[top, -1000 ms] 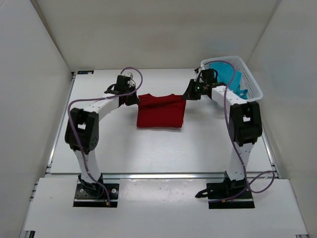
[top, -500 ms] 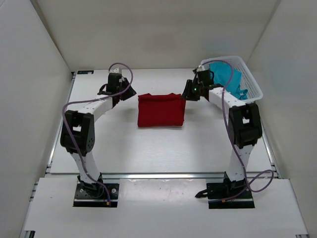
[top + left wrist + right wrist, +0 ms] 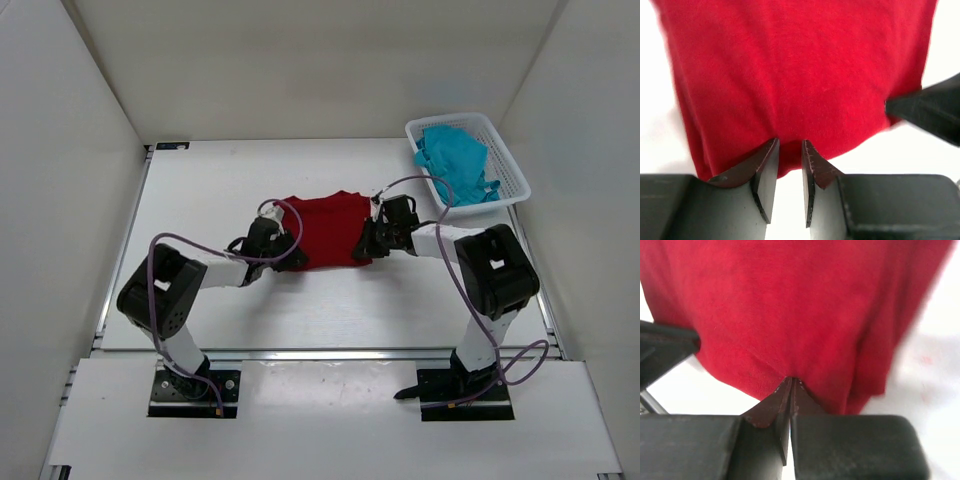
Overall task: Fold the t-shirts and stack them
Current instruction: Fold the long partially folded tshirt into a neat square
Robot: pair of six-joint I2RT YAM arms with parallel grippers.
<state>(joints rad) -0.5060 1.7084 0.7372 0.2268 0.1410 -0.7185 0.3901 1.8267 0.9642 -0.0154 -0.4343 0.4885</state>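
Left end effector (image 3: 790, 151) and right end effector (image 3: 791, 384) each rest on the red shirt (image 3: 326, 224) at its near hem; keep both level and together so the fold lands square.

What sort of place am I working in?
Probably an enclosed lab test cell: plain white panel walls box in a white table holding a dark red cloth t-shirt and a white plastic mesh basket.

left gripper (image 3: 790, 150): narrow gap, over dark red t-shirt (image 3: 325, 225) | right gripper (image 3: 791, 382): jaws pressed together on it | forearms low, converging
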